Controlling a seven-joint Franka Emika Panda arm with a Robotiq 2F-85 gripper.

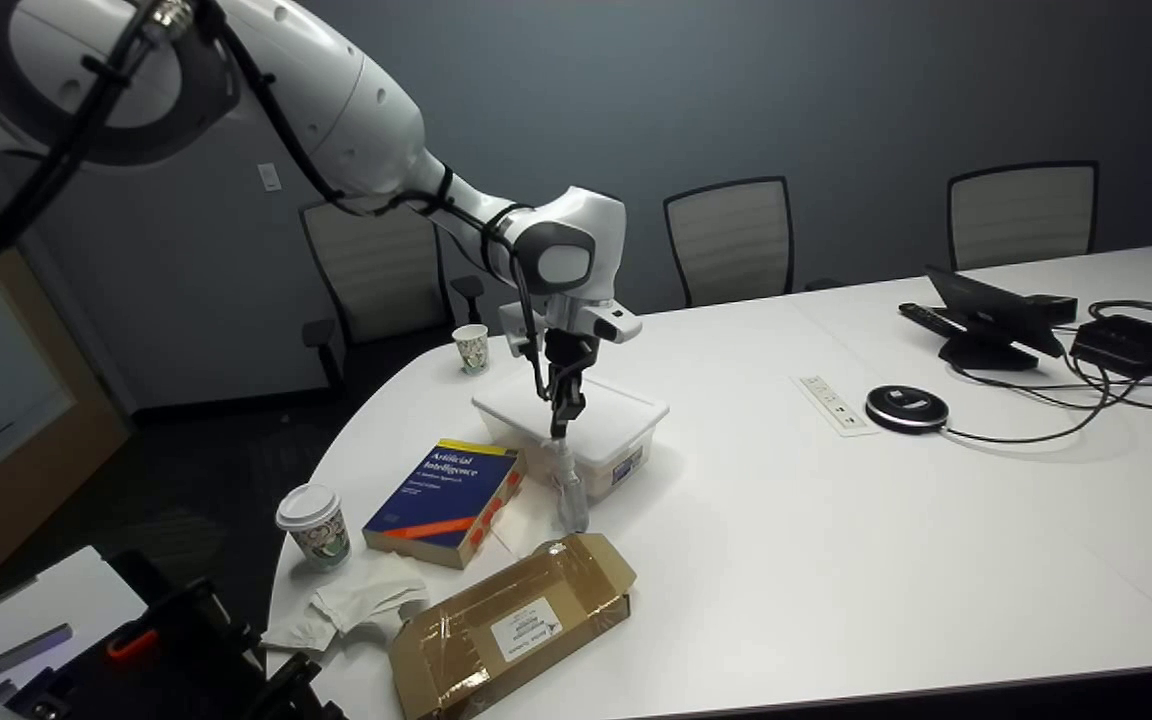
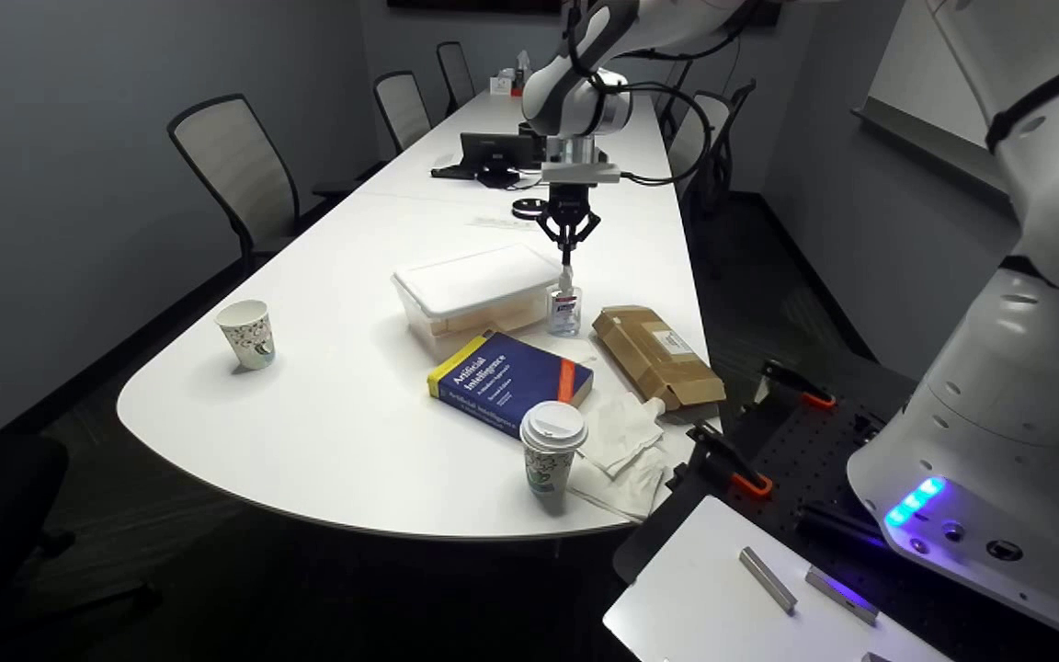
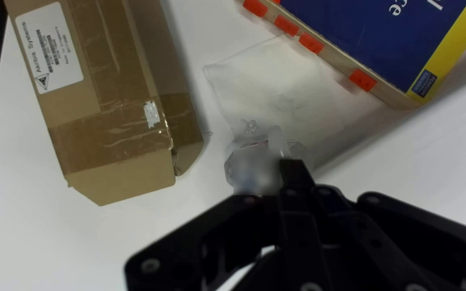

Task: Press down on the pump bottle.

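The clear pump bottle [image 1: 573, 498] stands upright on the white table, beside the lidded plastic box. It also shows in an exterior view [image 2: 563, 314] with its label facing that camera. In the wrist view the bottle [image 3: 253, 161] is seen from above, partly blurred and partly covered by the fingers, with its nozzle pointing up the picture. My gripper [image 2: 567, 257] points straight down with its fingers together and nothing between them. It also shows in an exterior view [image 1: 561, 425] and the wrist view [image 3: 297, 165]. Its fingertips are right at the pump head's top; contact cannot be told for certain.
The lidded box [image 2: 483, 285] stands close beside the bottle. A blue book [image 1: 446, 495], a cardboard box [image 1: 521, 625] and crumpled napkins [image 2: 621, 450] lie nearby. A lidded cup [image 2: 552, 446] and an open paper cup [image 2: 247, 333] stand towards the table's rounded end.
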